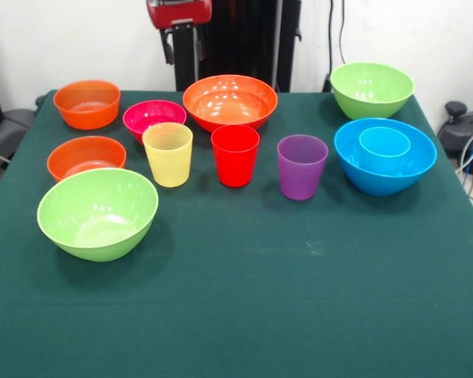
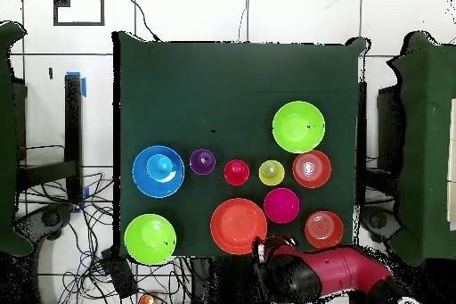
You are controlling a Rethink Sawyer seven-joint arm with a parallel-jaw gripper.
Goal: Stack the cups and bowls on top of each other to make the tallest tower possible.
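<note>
Stacking looks barely begun: only the light blue cup (image 1: 384, 141) sits in the blue bowl (image 1: 385, 161), while the drawn-back gripper (image 1: 179, 41), its opening hard to tell, must next approach another cup.

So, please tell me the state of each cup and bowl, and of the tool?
Yellow cup: upright, empty.
Red cup: upright, empty.
Purple cup: upright, empty.
Light blue cup: upright inside the blue bowl.
Green bowls: upright, empty.
Orange bowls: upright, unstacked.
Magenta bowl: upright, empty.
Tool: visible; arm drawn back.
</note>
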